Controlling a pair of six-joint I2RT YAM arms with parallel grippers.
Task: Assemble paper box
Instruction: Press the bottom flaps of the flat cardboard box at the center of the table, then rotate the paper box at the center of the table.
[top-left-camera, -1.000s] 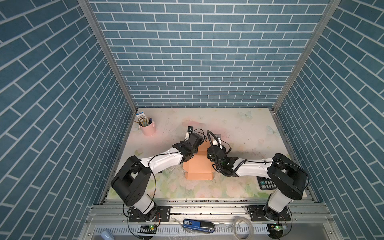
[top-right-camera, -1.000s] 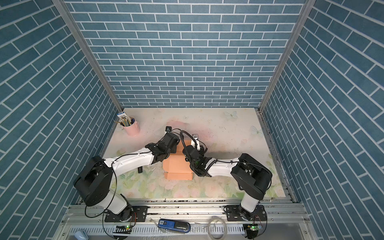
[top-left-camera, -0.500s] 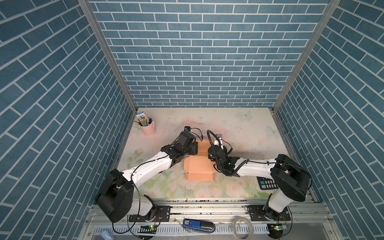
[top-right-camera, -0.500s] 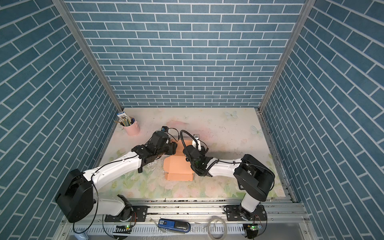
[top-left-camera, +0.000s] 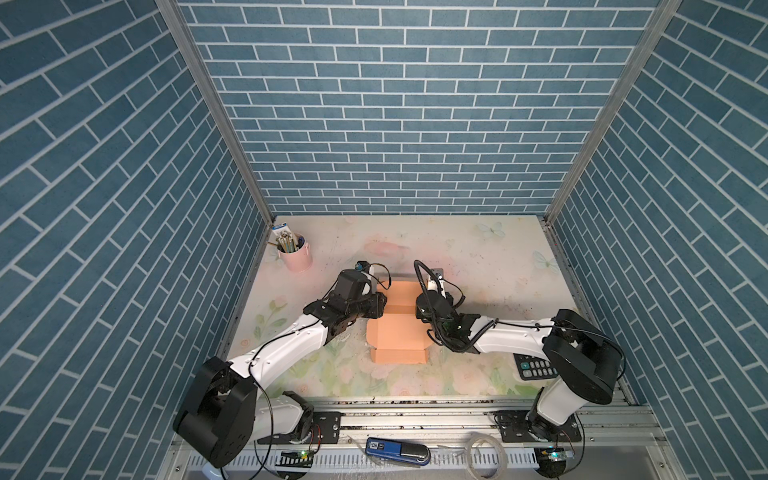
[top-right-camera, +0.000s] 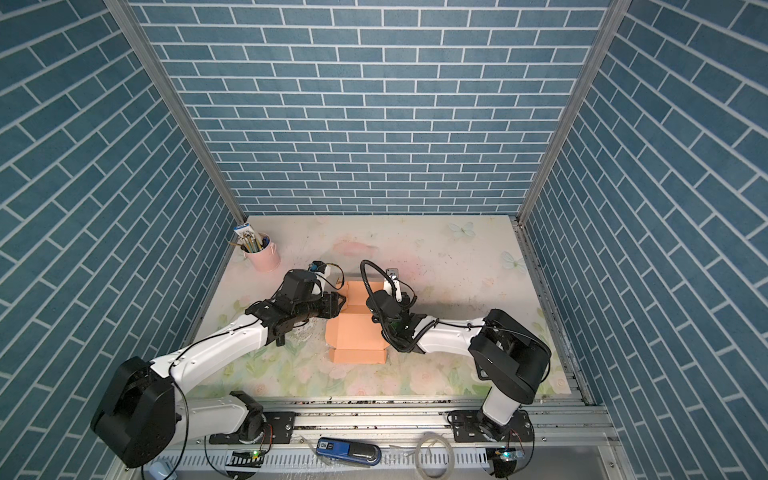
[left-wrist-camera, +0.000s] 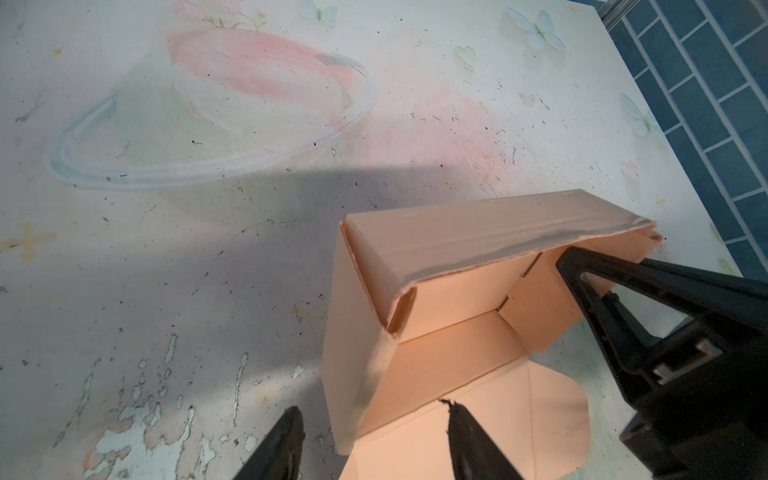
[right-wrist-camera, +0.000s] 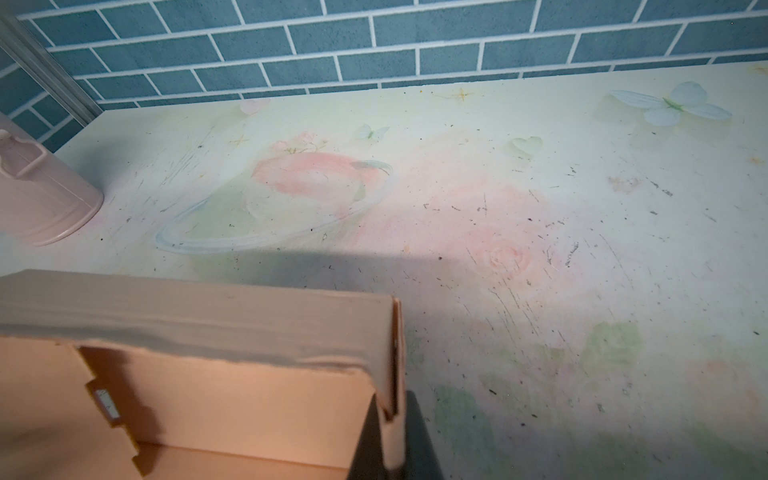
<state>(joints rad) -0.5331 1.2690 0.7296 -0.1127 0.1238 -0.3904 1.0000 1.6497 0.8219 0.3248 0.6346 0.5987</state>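
Floral tabletop, pen cup, calculator, left gripper jaws apart at paper box, right gripper clamping its wall

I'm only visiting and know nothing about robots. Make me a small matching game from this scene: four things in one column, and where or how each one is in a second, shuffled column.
Things:
1. paper box
2. pink cup
3. calculator
4. right tool

Places or states:
A. stands in the far-left corner
B. clamped shut on a cardboard side wall
C. lies at the near-right edge
D. sits in the middle, half folded, lid lying open

Pairs: 1-D, 2-A, 3-C, 4-B.
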